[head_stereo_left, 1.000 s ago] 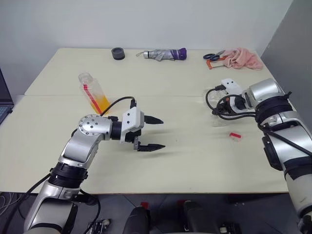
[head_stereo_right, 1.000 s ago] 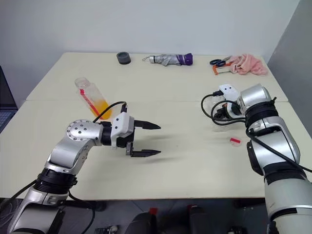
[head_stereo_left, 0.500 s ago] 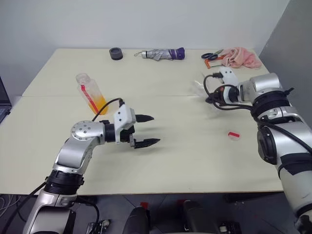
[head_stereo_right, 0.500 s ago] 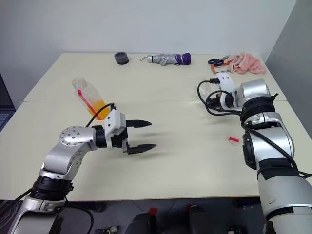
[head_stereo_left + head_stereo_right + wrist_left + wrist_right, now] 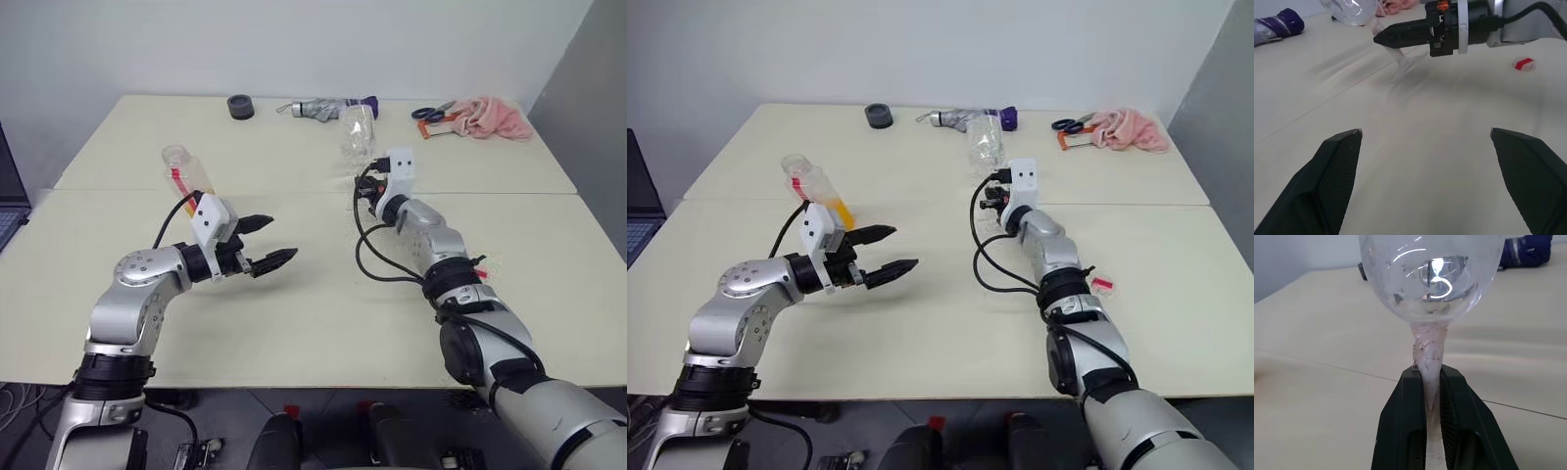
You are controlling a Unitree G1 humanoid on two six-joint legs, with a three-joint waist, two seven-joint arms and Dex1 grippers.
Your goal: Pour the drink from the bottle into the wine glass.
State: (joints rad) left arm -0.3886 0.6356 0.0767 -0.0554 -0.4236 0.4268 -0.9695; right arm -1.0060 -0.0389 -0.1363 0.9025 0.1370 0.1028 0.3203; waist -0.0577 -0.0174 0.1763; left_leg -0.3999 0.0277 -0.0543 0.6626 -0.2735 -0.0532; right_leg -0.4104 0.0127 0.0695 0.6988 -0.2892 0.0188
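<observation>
The bottle (image 5: 184, 174), clear and uncapped, leans on the table's left side with the orange drink (image 5: 839, 209) in its lower part. My left gripper (image 5: 282, 238) hovers open just right of it, with nothing between its fingers (image 5: 1339, 169). The wine glass (image 5: 359, 132) is near the table's middle, its bowl (image 5: 1430, 269) up and empty. My right gripper (image 5: 1429, 374) is shut on its stem (image 5: 1427, 352). The left wrist view shows the same grip across the table, with the right gripper (image 5: 1400, 35) on the stem. The glass's foot shows below that gripper.
A small red-and-white cap (image 5: 1101, 284) lies on the table at the right. Along the far edge are a black tape roll (image 5: 240, 106), a folded umbrella (image 5: 321, 108), scissors (image 5: 431, 113) and a pink cloth (image 5: 490, 116). A laptop (image 5: 642, 196) sits at the left.
My right arm has swung left from the table's right side to its middle, carrying the wine glass upright. My left gripper has drifted left and turned, still open.
</observation>
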